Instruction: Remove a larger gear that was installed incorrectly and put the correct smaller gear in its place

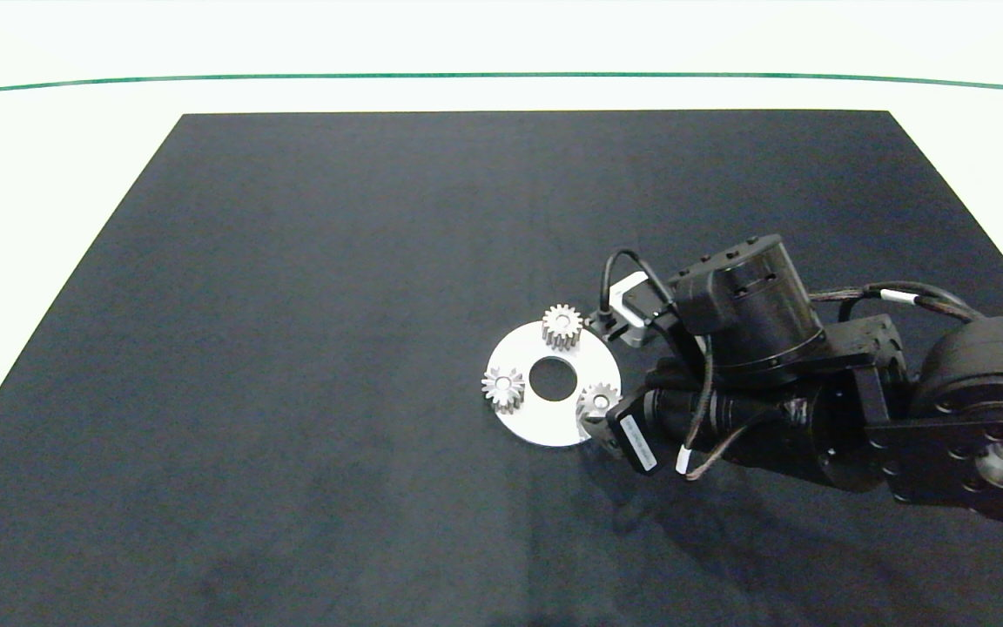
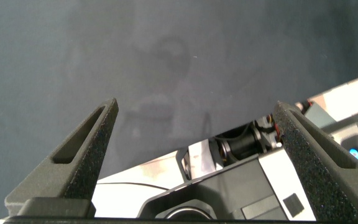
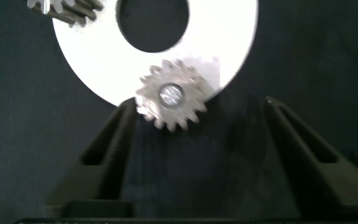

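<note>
right tool (image 3: 194, 140) spread, astride smaller gear (image 3: 172, 94) on white disc (image 1: 526, 420) near-right rim | left tool (image 2: 197, 155) spread, clear of tabletop (image 1: 292, 305)

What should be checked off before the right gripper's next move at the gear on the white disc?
1. Right gripper open: ok.
2. Gear centred between its fingers: not ok, it sits close against one finger.
3. Whether this gear is wider than the other two gears: cannot tell.
4. Other two gears clear of the fingers: ok.
5. Left gripper open and away from the white disc: ok.
</note>
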